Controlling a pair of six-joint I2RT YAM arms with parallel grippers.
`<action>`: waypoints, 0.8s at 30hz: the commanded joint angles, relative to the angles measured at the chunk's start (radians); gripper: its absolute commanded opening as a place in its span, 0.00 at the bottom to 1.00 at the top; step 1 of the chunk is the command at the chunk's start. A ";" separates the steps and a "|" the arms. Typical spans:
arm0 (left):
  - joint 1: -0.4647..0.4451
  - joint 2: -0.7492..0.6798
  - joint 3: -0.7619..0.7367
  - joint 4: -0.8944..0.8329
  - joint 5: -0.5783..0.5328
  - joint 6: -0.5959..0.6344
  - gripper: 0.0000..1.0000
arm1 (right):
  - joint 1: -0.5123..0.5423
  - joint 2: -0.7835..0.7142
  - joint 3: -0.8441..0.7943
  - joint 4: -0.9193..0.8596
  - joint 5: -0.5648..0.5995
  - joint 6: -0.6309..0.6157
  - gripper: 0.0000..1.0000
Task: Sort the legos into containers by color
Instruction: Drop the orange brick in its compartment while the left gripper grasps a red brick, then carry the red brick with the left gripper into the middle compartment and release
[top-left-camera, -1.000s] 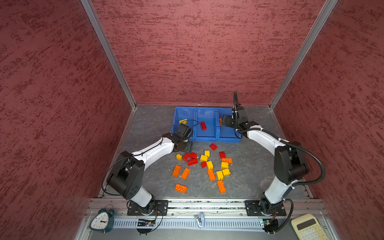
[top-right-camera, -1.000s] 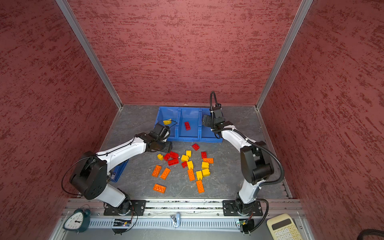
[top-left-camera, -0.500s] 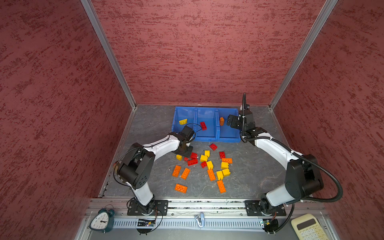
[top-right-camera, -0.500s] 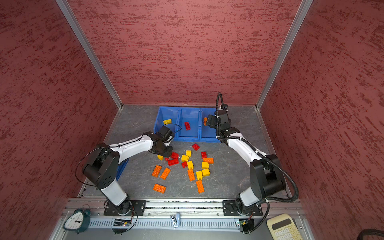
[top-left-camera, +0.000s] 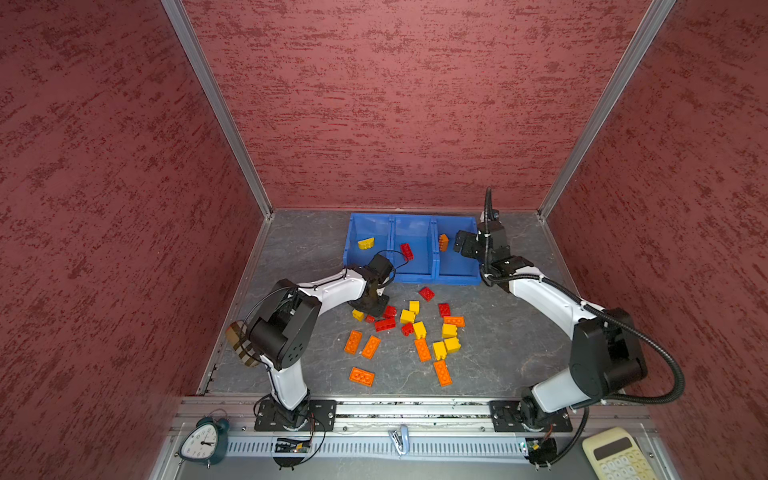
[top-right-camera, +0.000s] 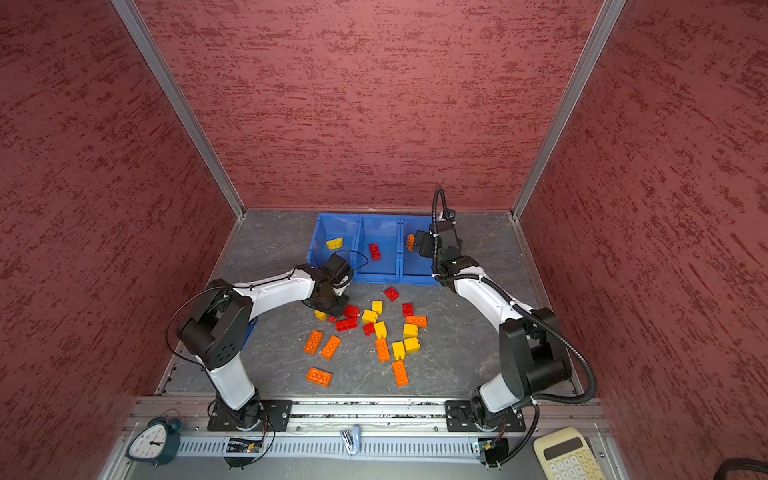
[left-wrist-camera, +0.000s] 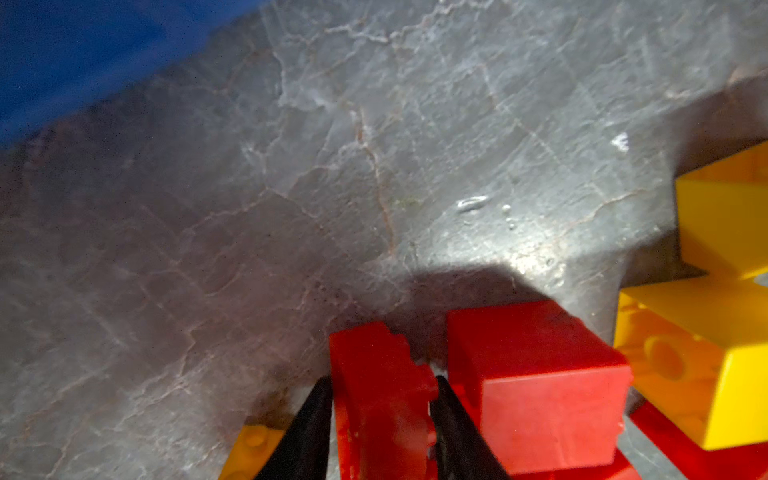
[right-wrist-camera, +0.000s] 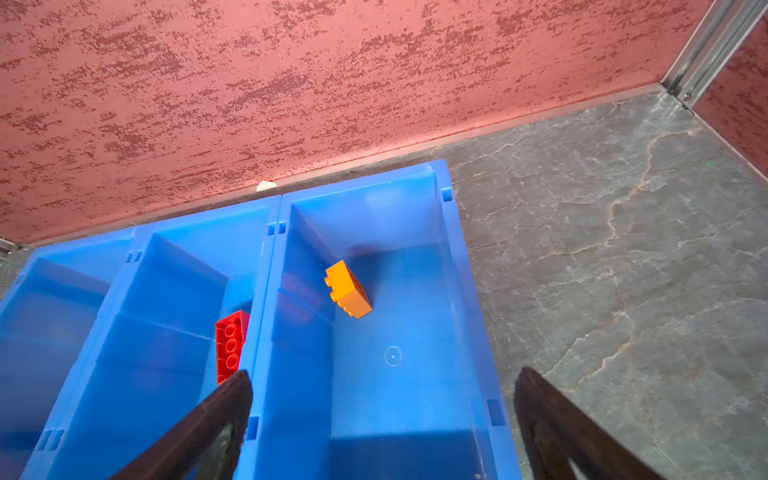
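Three glossy blue bins (top-left-camera: 436, 277), left claw (left-wrist-camera: 382, 380) pinching studded red brick (left-wrist-camera: 370, 353), right claw (right-wrist-camera: 384, 374) splayed above orange brick (right-wrist-camera: 348, 289)

White links (top-left-camera: 332, 289) meet black joints (top-left-camera: 282, 332), trailing black cables (top-left-camera: 680, 380)

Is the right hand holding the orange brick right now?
No, the right hand is wide open and empty, with the orange brick apart from it inside the blue bin.
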 joint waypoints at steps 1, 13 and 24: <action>-0.008 0.011 0.015 0.016 0.009 0.005 0.34 | -0.003 -0.008 -0.012 0.030 0.026 -0.010 0.99; 0.003 -0.151 0.026 0.044 -0.044 -0.021 0.23 | -0.004 -0.052 -0.069 0.113 -0.022 -0.028 0.99; -0.038 -0.109 0.258 0.309 -0.097 -0.092 0.25 | -0.003 -0.108 -0.142 0.215 -0.092 0.015 0.99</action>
